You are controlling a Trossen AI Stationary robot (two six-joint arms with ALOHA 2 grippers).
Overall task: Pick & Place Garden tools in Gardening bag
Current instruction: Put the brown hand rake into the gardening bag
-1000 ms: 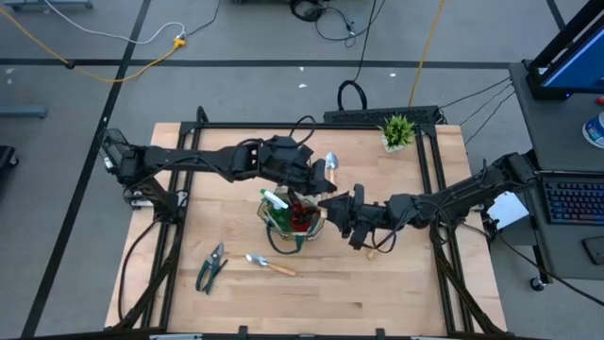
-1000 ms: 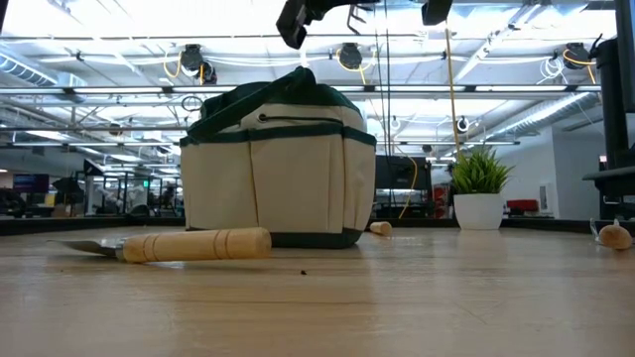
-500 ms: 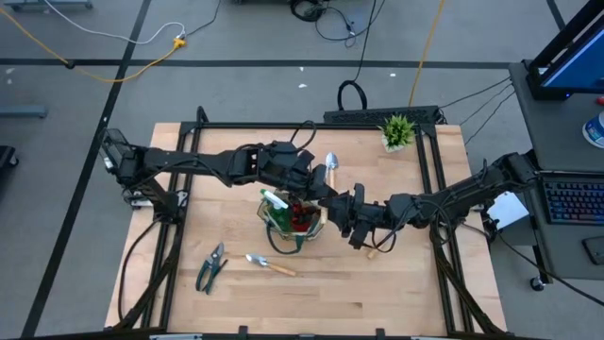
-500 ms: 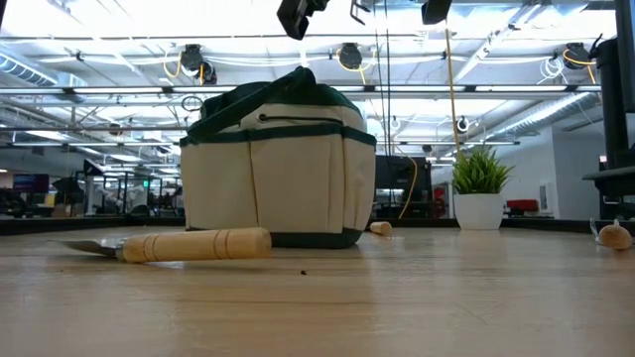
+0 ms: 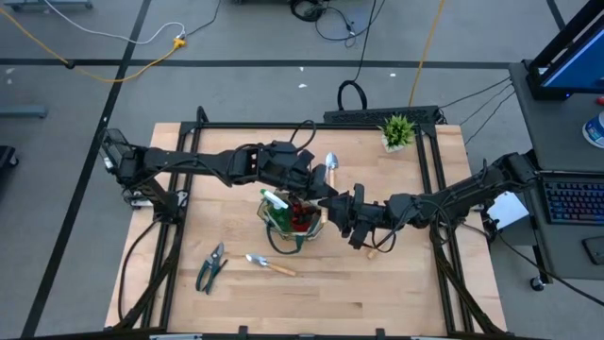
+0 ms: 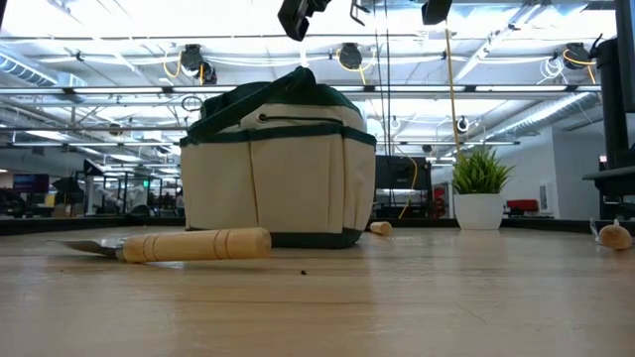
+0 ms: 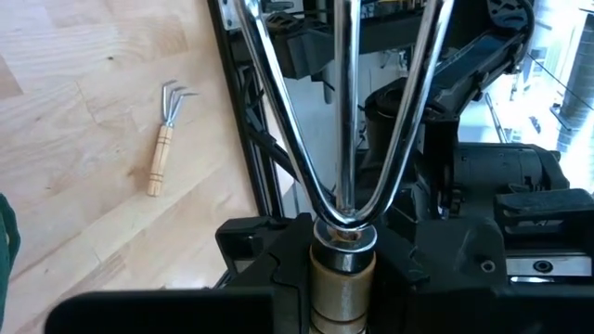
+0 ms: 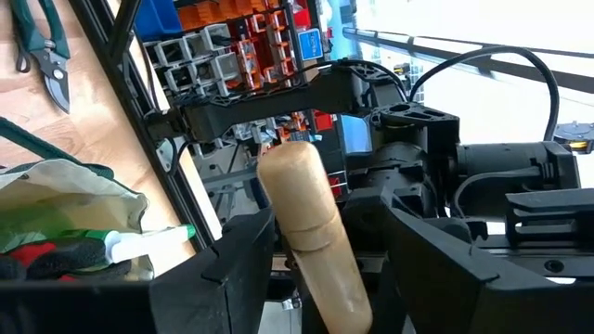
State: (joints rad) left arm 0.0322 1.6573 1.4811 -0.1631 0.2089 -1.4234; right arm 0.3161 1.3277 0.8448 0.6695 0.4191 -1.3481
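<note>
Gardening bag (image 5: 291, 215): your khaki fabric tote with dark green trim sits mid-table, holding a green spray bottle (image 5: 275, 201) and red-and-black glove (image 5: 300, 213). Left gripper (image 5: 316, 185), above the bag's far side, clamps a wooden-handled hand fork with polished metal prongs. Right gripper (image 5: 338, 210), beside the bag, is part open around a smooth rounded wooden handle (image 8: 306, 232). Pruners (image 5: 211, 267), a trowel (image 5: 270, 264) and a hand fork (image 7: 162, 151) lie on the pale wood table (image 5: 396, 293).

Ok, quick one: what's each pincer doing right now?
Left pincer: shut on a wooden-handled hand fork above the gardening bag.
Right pincer: part open around a wooden tool handle.
</note>
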